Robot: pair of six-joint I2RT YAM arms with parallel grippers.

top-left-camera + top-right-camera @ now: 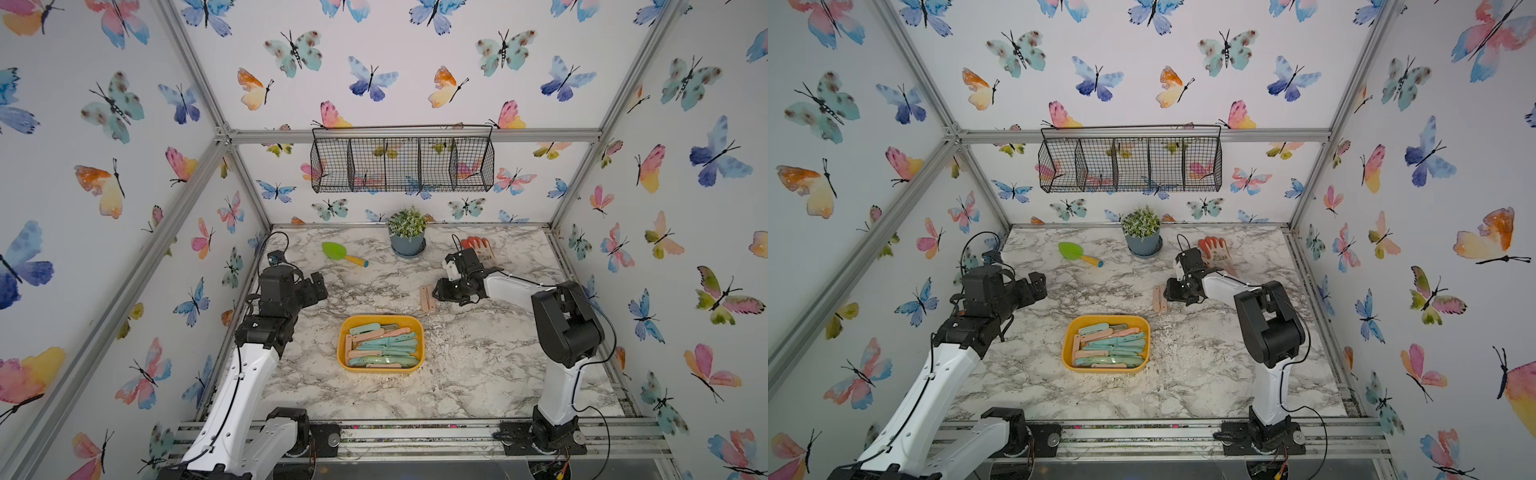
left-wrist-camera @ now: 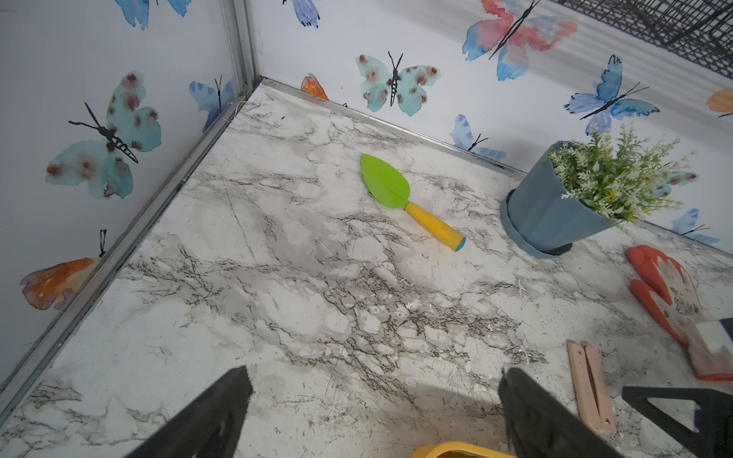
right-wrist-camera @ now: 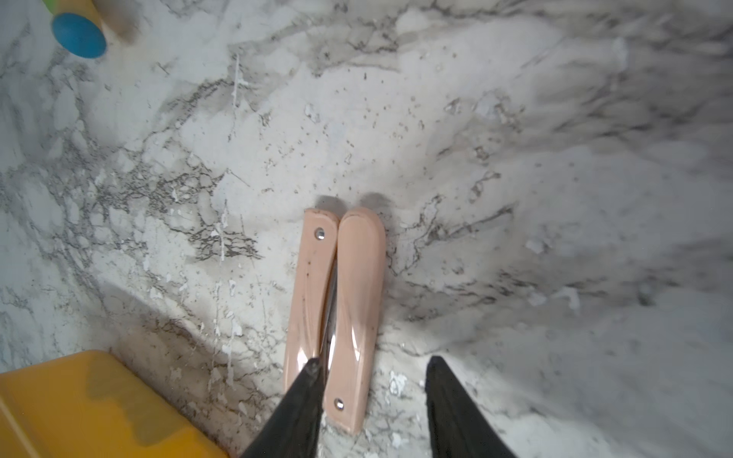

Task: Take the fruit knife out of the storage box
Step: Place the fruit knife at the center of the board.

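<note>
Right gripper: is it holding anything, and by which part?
Nothing. The right gripper is opening just above and beside a pink fruit knife lying on the table.

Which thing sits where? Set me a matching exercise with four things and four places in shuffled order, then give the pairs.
Things: 1 storage box; 2 pink fruit knives; 3 trowel; 4 wire basket.
Places: A hung above the plant pot; B at the right hand's fingertips; C holding many folded knives; D lying flat on the left arm's side of the plant pot.
Pairs: 1-C, 2-B, 3-D, 4-A.
</note>
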